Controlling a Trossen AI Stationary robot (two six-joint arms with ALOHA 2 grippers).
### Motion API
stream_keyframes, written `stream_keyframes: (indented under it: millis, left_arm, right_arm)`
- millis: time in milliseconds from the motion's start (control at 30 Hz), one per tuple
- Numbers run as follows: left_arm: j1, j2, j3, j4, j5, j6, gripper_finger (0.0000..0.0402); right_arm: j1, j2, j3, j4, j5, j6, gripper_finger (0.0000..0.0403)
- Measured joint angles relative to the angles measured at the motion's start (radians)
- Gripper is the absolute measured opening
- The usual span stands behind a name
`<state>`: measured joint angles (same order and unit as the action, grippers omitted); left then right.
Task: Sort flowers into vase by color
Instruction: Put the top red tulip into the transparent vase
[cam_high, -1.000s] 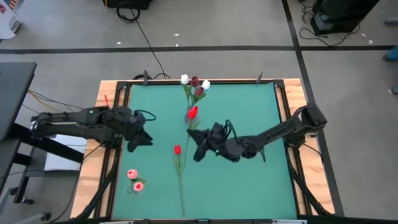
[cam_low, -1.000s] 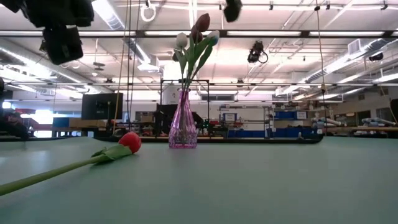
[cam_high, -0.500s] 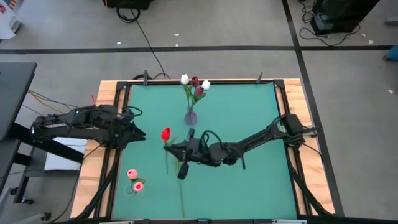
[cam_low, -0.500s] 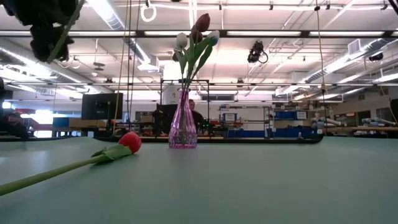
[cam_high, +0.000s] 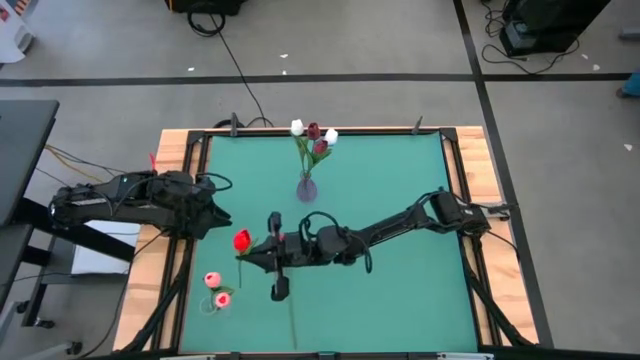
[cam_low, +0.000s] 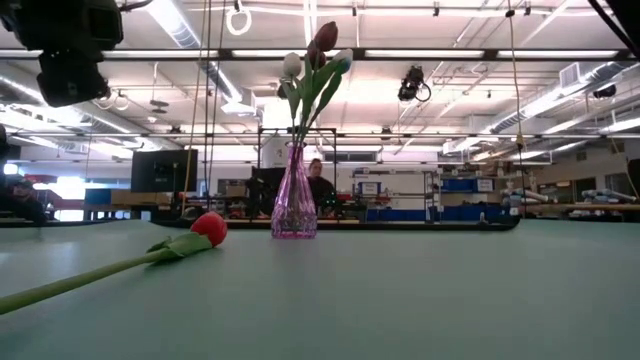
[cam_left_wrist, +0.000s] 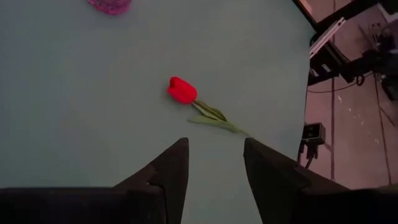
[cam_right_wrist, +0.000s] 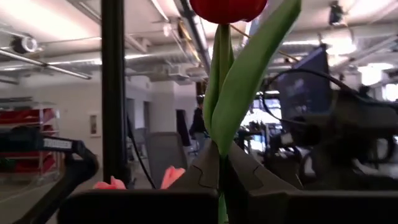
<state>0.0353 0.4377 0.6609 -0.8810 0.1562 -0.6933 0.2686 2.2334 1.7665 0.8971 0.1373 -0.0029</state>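
My right gripper (cam_high: 251, 258) is shut on a bright red tulip (cam_high: 242, 241) above the table's left half, near the small vase with two pink tulips (cam_high: 214, 291). In the right wrist view the tulip's stem and leaf (cam_right_wrist: 239, 93) rise from the fingers, and the pink tulips (cam_right_wrist: 171, 177) show beyond. A second red tulip (cam_low: 208, 228) lies flat on the mat; in the high view only its stem (cam_high: 292, 318) shows. A purple vase (cam_high: 306, 187) holds white and dark red tulips. My left gripper (cam_high: 220, 216) is open over the left edge. My right gripper pinches the red tulip's green stem (cam_right_wrist: 219, 163) between its two fingers, well below the head (cam_right_wrist: 227, 9). The fingers lie level, pointing toward the table's left, across the stem. The tulip is lifted clear of the table and stands upright above the fingers.
The purple vase (cam_low: 295, 205) stands at the far middle of the green mat. A black frame (cam_high: 190, 200) and wooden border surround the mat. The mat's right half (cam_high: 400, 290) is open. A person shows far off in the room behind the table.
My right gripper has carried the red tulip from beside the purple vase toward the table's left and near edge, ending close to the pink tulips' vase. The tulip has stayed upright in the shut fingers. My left gripper has drawn back slightly toward the left edge.
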Motion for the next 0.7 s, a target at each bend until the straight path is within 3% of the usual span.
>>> stream_keyframes:
  millis: [300, 467, 700]
  left_arm:
    - [0.0, -0.002, 0.0, 0.074, 0.007, 0.151, 0.016]
    - [0.0, -0.01, 0.005, 0.191, 0.129, 0.302, 0.0149]
    - [0.0, -0.043, 0.101, 0.191, 0.146, 0.613, 0.0122]
  right_arm:
    - [-0.029, 0.008, 0.028, 0.019, -0.087, -0.018, 0.0009]
    - [-0.041, 0.007, 0.028, 0.061, -0.096, -0.019, 0.0009]
    - [-0.06, 0.006, 0.028, 0.13, -0.221, -0.019, 0.0009]
